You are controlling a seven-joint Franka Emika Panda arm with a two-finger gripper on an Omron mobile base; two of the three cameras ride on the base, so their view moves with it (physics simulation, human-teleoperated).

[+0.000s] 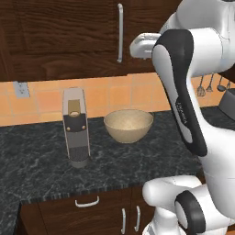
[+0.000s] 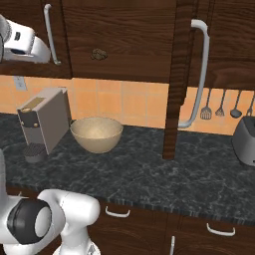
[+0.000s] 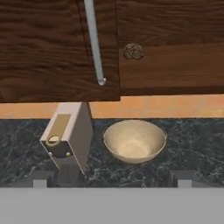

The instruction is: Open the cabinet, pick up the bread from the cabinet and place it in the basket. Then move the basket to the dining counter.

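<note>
Fingertips (image 3: 40, 180) of the gripper (image 3: 111, 179) stand spread wide apart at the bottom of the hand view, with nothing between them. Straight ahead of the gripper and a little below sits the basket (image 3: 135, 141), a round tan bowl on the black speckled worktop (image 3: 192, 140), open side up and with nothing inside. Just to the left of the basket from the hand, close to the left fingertip, stands a grey-and-black coffee machine (image 3: 68, 136), near the basket but not touching it.

Above and ahead of the gripper hangs the cabinet (image 3: 48, 48). Its left door is shut, its silver bar handle (image 3: 94, 41) running down just left of the gripper's midline. The right door (image 2: 175, 74) is swung out edge-on toward the robot in the right base view, its long handle (image 2: 198, 74) facing right. Inside the opened half, the bread (image 3: 133, 51) lies as a small brown lump on the shelf, above the basket and slightly right of the gripper's centre, well apart from the fingers.

In the right base view the hand (image 2: 25, 44) hovers high, in front of the shut door.
</note>
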